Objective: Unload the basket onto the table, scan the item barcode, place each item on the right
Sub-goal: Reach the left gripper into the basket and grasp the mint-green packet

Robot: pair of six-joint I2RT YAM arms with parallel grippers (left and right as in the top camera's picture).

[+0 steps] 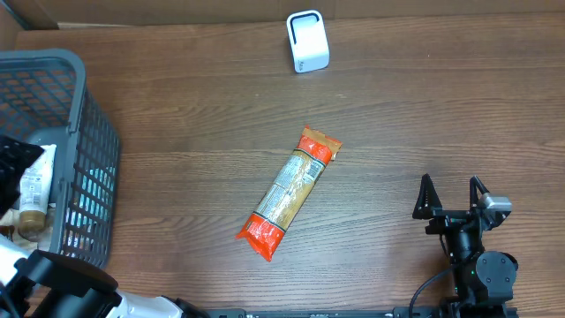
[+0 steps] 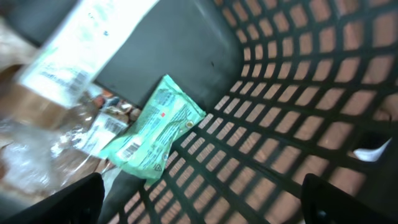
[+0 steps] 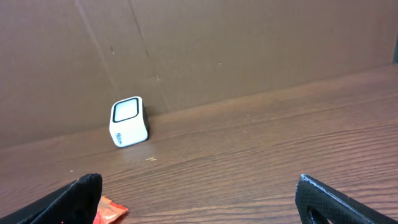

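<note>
From overhead, the right gripper (image 1: 452, 199) is over the brown wooden table (image 1: 397, 115) with its fingers spread. The long plastic packet with orange ends (image 1: 289, 194) lies flat well to its left. The small white cube-shaped scanner (image 1: 307, 41) stands far ahead of it and to the left. A grey plastic mesh basket (image 1: 88, 168) sits farthest left.

In the left wrist view, the left gripper (image 2: 202, 208) is spread wide inside that basket. A green barcoded packet (image 2: 158, 127) lies just ahead of it among blurred packages.

In the right wrist view, the scanner stands ahead-left of the right gripper, and an orange packet end shows beside its left finger.
</note>
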